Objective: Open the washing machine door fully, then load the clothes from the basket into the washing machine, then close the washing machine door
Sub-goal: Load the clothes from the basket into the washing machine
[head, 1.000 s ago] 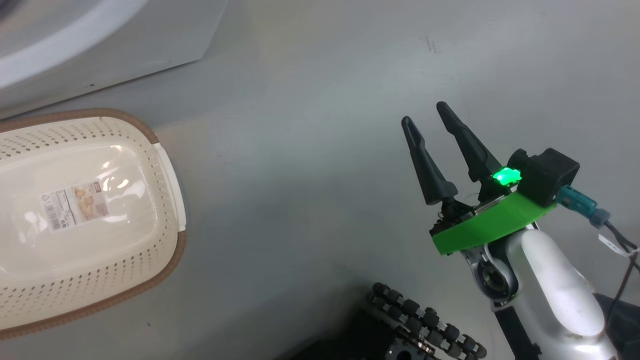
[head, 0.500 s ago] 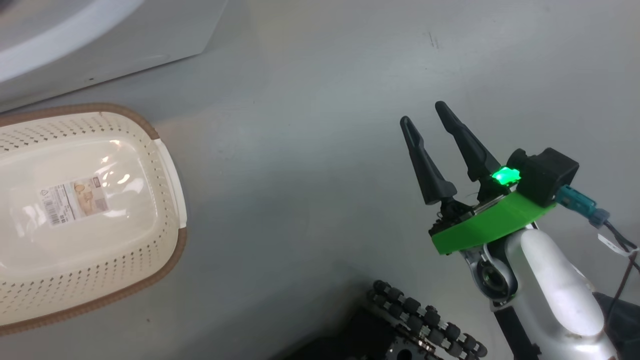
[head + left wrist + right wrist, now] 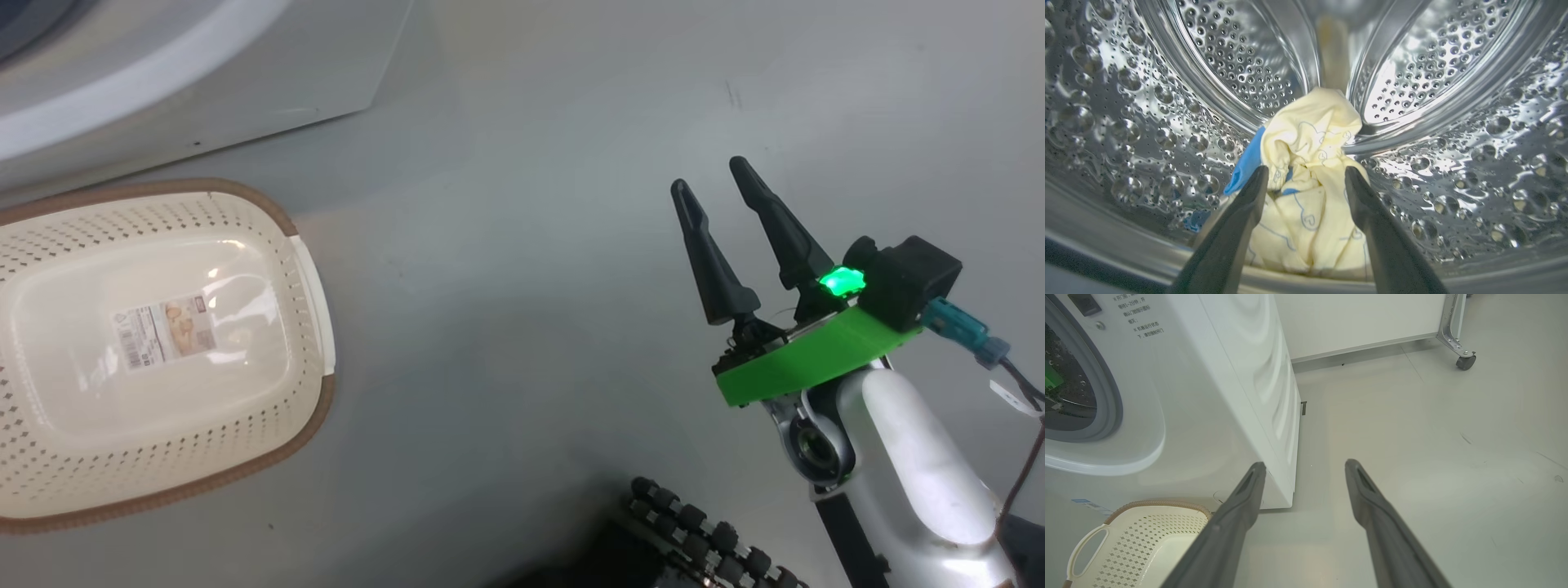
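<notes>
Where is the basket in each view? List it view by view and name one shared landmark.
Head view: the basket at the left edge, empty.
Right wrist view: lower left corner, cut by the frame edge.
Left wrist view: faces the clothes inside the drum.
Shared landmark: the washing machine, white body beside the basket, drum inside.

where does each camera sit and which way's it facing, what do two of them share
Head view: on the head, looking down at floor, basket and washing machine base; right hand and forearm show.
Left wrist view: inside the steel drum, facing the clothes; open fingers of the left hand show.
Right wrist view: low, facing the washing machine's front corner; right hand's fingers show.
Shared: head and right wrist views both catch the basket and washing machine.
</notes>
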Controlling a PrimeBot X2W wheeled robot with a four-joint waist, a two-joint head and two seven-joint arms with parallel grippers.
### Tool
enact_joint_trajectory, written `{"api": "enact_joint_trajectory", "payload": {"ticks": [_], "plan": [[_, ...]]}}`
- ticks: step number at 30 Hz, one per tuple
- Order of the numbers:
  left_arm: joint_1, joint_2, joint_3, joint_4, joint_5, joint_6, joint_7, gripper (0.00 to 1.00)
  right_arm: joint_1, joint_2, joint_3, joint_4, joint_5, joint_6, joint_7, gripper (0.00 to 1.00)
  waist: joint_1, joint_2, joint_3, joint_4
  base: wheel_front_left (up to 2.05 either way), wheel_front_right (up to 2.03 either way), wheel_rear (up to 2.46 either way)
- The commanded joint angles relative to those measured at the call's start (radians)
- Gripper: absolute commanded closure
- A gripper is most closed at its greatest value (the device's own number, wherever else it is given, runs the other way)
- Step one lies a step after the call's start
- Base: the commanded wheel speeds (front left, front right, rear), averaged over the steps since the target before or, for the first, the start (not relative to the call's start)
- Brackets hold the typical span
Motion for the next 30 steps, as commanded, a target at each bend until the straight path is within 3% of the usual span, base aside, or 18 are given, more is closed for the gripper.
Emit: {"api": "enact_joint_trajectory", "payload": {"ticks": [1, 12, 19, 30], "plan": [[0.017, 0.038, 0.031, -0.036, -0.006, 0.011, -0.020, 0.00, 0.022, -0.011, 0.003, -0.023, -0.012, 0.000, -0.009, 0.00, 0.0000, -0.0001, -0.021, 0.017, 0.00, 0.00, 0.00], [0.275, -0.017, 0.039, -0.145, -0.028, 0.073, -0.110, 0.00, 0.058, -0.011, -0.043, -0.014, -0.062, 0.000, -0.008, 0.00, 0.0000, -0.0001, -0.108, 0.075, 0.00, 0.00, 0.00], [0.496, -0.071, 0.042, -0.313, -0.001, 0.126, -0.143, 0.00, 0.090, -0.011, -0.090, -0.033, -0.105, 0.000, 0.018, 0.00, 0.0000, -0.0001, -0.174, 0.126, 0.00, 0.00, 0.00], [0.853, -0.181, 0.058, -0.590, 0.105, 0.167, -0.146, 0.00, 0.165, -0.011, -0.178, -0.121, -0.188, 0.000, 0.105, 0.00, 0.0000, -0.0001, -0.298, 0.227, 0.00, 0.00, 0.00]]}}
